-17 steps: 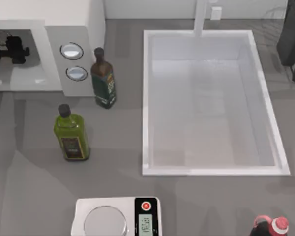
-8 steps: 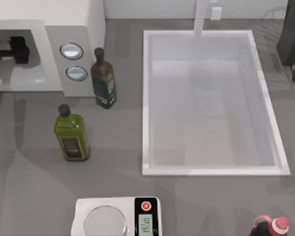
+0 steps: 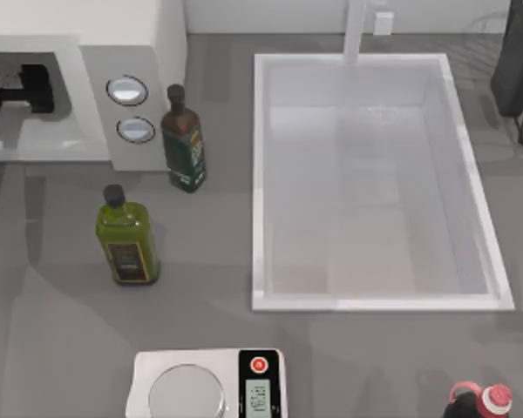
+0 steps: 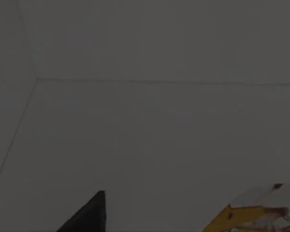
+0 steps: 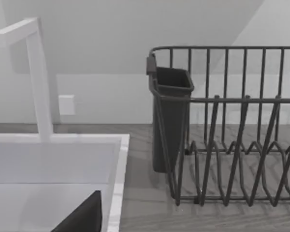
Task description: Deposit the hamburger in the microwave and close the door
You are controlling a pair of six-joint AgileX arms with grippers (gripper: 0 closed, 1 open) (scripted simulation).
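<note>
The white microwave (image 3: 87, 35) stands at the table's far left, with two round knobs (image 3: 127, 90) on its panel. Its grey cavity (image 3: 35, 131) is open. My left gripper (image 3: 37, 87) reaches into the cavity from the left edge. In the left wrist view the cavity is dim, and the hamburger (image 4: 253, 212), pale with yellow and red flecks, lies close by my left gripper. Whether it is held cannot be told. The door is out of view. My right arm (image 3: 516, 61) is parked at the far right. One black fingertip (image 5: 84, 215) of its gripper stands wide to the side with nothing by it.
A dark green bottle (image 3: 184, 144) stands beside the microwave, with a yellow-green oil bottle (image 3: 126, 239) in front of it. The white sink (image 3: 260, 174) takes up the middle right. A scale (image 3: 205, 387) and a red-capped bottle (image 3: 484, 401) sit at the front edge. A dish rack (image 5: 232, 145) is at the back right.
My left gripper has crept a little to the right, deeper into the microwave cavity. The right arm has not moved.
</note>
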